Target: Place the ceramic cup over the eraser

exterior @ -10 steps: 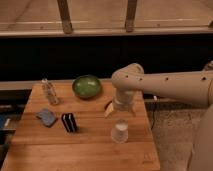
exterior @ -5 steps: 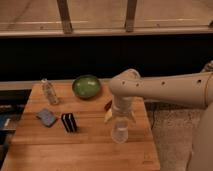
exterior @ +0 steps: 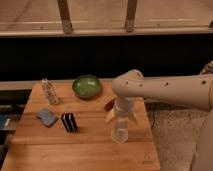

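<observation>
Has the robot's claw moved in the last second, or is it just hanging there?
Yes. The gripper has shifted slightly across the table, farther from the green bowl, above the ceramic cup.

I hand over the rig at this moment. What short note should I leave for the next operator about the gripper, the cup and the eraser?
Gripper: jaws open, low over the ceramic cup; nothing lifted.
Ceramic cup: stands on the table, right of centre.
Eraser: on the table, left of the cup in the camera view, apart from it, uncovered.
Done: approach to the cup.
Left: grasp the cup, carry it, set it over the eraser.
</observation>
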You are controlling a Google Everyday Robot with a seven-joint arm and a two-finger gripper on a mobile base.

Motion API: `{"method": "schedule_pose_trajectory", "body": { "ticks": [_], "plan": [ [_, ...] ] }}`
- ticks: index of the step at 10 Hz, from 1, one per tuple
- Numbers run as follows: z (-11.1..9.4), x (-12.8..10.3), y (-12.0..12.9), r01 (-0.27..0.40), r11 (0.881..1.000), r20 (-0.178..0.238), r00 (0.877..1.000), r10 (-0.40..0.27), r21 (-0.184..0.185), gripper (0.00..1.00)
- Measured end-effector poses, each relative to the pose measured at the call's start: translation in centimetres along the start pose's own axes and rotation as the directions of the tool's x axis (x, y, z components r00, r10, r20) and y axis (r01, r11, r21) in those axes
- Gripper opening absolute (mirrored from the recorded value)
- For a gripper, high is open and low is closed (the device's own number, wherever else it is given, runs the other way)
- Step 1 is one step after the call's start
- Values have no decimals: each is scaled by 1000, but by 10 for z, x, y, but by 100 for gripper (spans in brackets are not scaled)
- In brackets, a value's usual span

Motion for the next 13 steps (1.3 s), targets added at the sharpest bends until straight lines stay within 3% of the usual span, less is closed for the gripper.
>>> {"method": "schedule_pose_trajectory", "body": {
  "ticks": [7,13],
  "plan": [
    [16,2,3,-20,999,-37,999,18,-46,80],
    [50,-6,18,-10,998,-84,996,4,-70,80]
  ]
}}
